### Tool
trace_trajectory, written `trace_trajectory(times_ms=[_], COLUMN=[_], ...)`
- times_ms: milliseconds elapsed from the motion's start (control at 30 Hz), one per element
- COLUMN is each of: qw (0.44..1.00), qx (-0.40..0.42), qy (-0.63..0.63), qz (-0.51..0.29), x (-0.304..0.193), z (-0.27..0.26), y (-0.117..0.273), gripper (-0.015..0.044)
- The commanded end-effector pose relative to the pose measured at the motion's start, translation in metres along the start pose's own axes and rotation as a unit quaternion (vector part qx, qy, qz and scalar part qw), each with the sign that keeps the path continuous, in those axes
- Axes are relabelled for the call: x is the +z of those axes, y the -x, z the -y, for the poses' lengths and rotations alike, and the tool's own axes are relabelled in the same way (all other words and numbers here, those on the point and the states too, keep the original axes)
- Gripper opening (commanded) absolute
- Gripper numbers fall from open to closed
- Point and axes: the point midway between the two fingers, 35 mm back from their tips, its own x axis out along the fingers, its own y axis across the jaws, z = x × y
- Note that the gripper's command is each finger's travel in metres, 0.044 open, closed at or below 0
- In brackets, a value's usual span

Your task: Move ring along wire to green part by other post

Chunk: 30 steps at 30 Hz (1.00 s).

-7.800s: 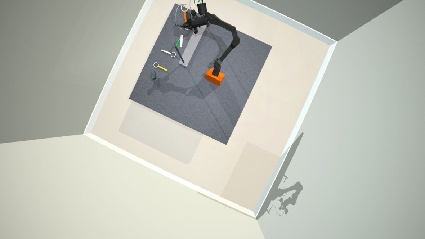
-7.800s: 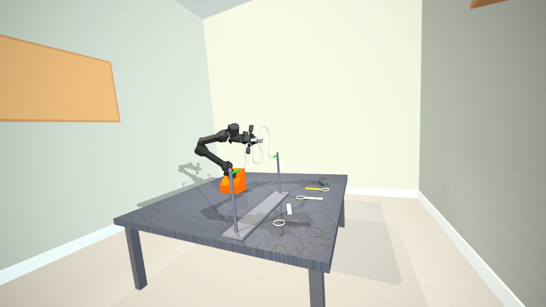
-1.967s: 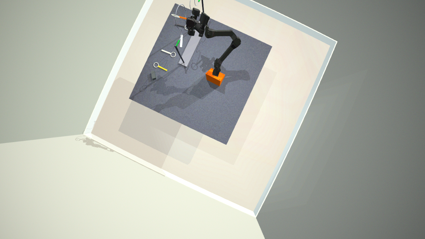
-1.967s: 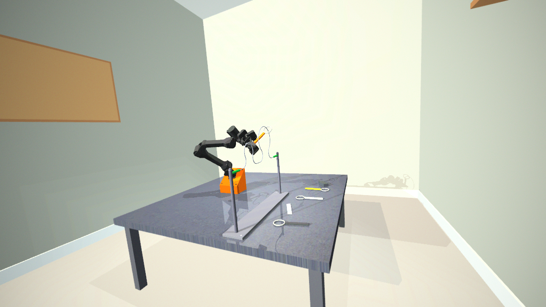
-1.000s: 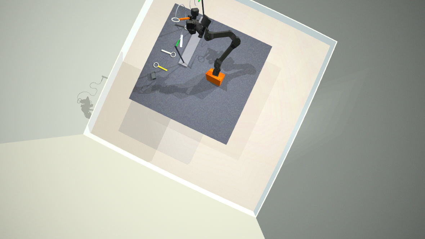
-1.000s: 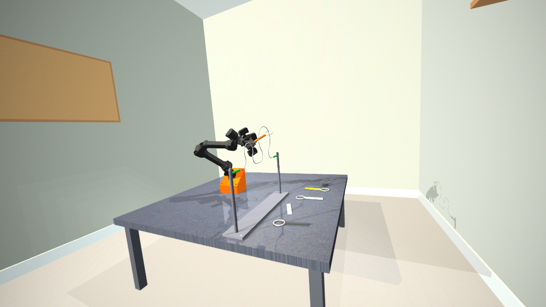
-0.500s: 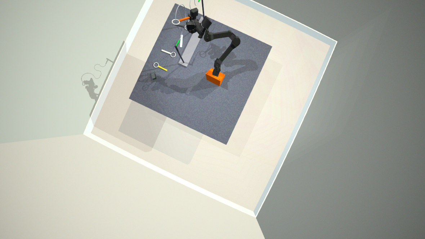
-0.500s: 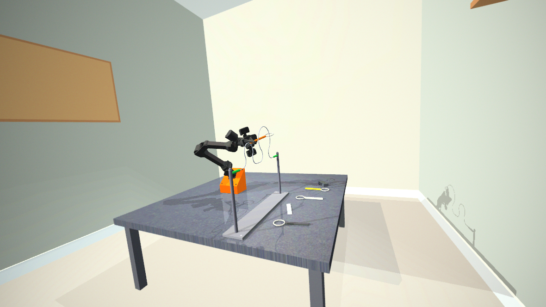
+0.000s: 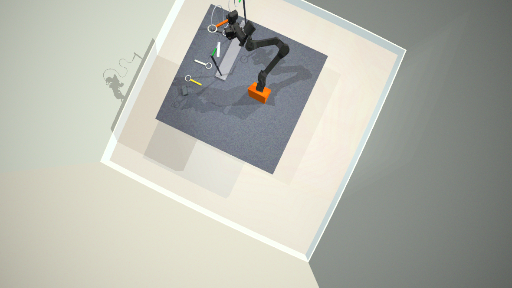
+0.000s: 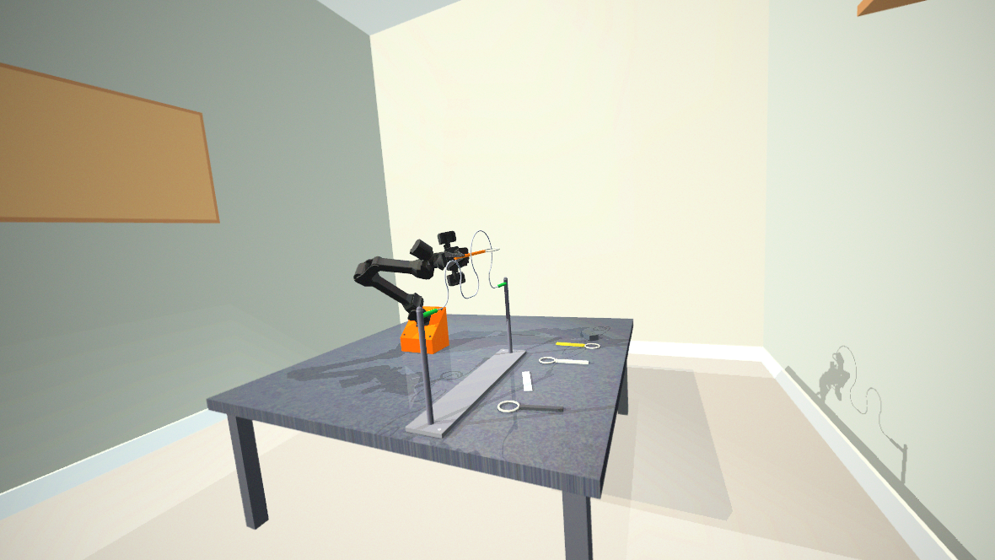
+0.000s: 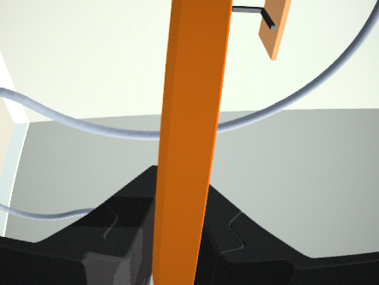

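Note:
My gripper is shut on the orange handle, which points outward from the fingers. The white ring at its far end appears to be around the tall loop of the grey wire, on the side towards the far post. Contact cannot be told. The ring is outside the wrist view. The far post's green part is lower than the ring. The other green part is at the near post.
The wire's lower bends lie close to my gripper in the exterior view. The grey base joins the posts. On the table lie a yellow-handled ring, a white-handled ring, a dark-handled ring and a white block.

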Motion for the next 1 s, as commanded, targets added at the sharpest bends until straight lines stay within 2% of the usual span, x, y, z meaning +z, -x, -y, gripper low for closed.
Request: trace_trajectory(times_ms=[0, 967], qw=[0.999, 0.977], qx=[-0.015, -0.101], qy=[0.029, 0.186], qz=[0.006, 0.025], x=[0.002, 0.004], z=[0.001, 0.015], y=[0.001, 0.0], gripper=[-0.015, -0.015])
